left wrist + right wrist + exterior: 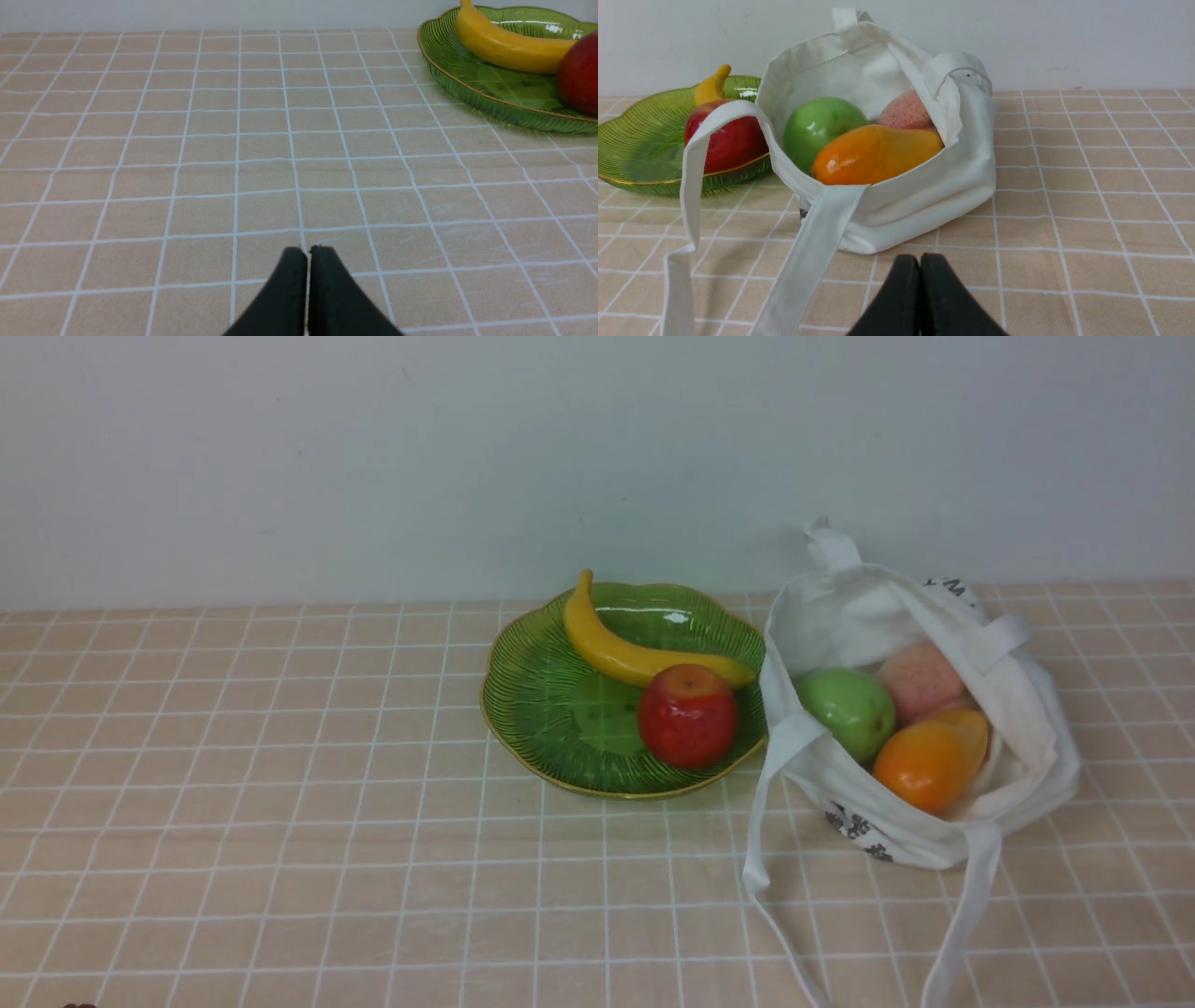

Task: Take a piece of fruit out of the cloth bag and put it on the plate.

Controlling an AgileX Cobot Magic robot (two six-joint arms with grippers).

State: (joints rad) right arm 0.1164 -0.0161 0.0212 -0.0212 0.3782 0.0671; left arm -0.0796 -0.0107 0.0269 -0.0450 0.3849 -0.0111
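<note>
The banana (635, 649) lies on the plate (541, 709), its long axis running from the far-left rim, stem end, toward the near right, where it touches the apple (688, 715). The bag (934, 709) slumps open just right of the plate. My left jaws (307, 254) and right jaws (920, 261) sit low over the checked desk (233, 803), both pressed closed and empty. A plain pale wall stands behind.

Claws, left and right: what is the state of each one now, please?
Left claw: closed, holding nothing, above the bare table.
Right claw: closed, holding nothing, in front of the bag.
</note>
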